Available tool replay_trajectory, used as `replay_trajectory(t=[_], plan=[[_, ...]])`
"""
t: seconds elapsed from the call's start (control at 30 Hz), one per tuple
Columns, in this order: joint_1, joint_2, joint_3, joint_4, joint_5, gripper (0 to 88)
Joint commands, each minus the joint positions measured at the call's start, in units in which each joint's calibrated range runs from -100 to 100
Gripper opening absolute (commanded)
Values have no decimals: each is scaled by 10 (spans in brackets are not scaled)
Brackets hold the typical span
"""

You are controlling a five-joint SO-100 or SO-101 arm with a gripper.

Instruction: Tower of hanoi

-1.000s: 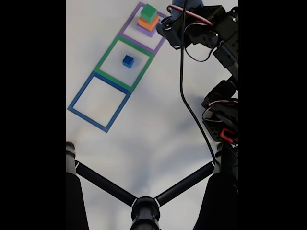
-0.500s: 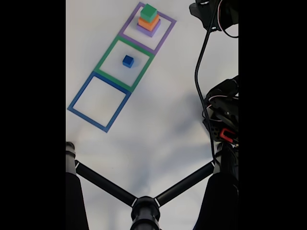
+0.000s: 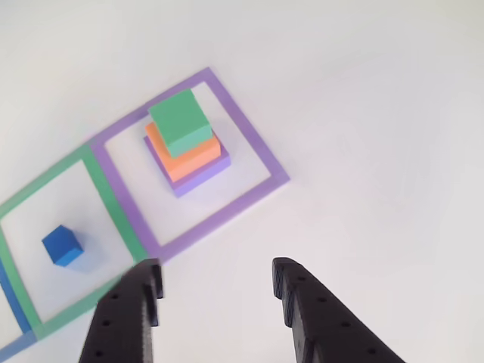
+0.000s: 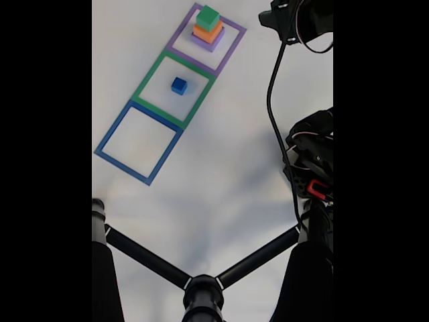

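A stack of three blocks stands inside the purple square (image 3: pixel 257 155) (image 4: pixel 228 41): a green block (image 3: pixel 180 119) (image 4: pixel 208 17) on an orange block (image 3: pixel 190 154) (image 4: pixel 208 31) on a purple block (image 3: pixel 203 174) (image 4: pixel 206 43). A small blue cube (image 3: pixel 62 246) (image 4: pixel 179 85) sits alone in the green square (image 3: pixel 106 193) (image 4: pixel 155 67). My gripper (image 3: pixel 215 278) hangs open and empty above the table, just to the right of the purple square, its two black fingers (image 3: pixel 299 302) apart. In the fixed view the arm's head (image 4: pixel 295 17) sits at the top right.
A blue square (image 4: pixel 107 141) lies empty beside the green one. Black tripod legs (image 4: pixel 201 282) cross the bottom of the fixed view. The arm's body and cables (image 4: pixel 312 161) run down the right side. White table (image 4: pixel 221 168) surrounds the squares.
The arm has drawn back to the right, away from the block stack, over the last second. The blocks have not moved.
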Motion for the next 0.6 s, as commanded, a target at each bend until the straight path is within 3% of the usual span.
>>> replay_trajectory(t=[0.0,0.2,0.57], plan=[[10,-29,123,-148,0,232],[6,-30,265,-328,0,262],[-10,83,482,-759,0,278]])
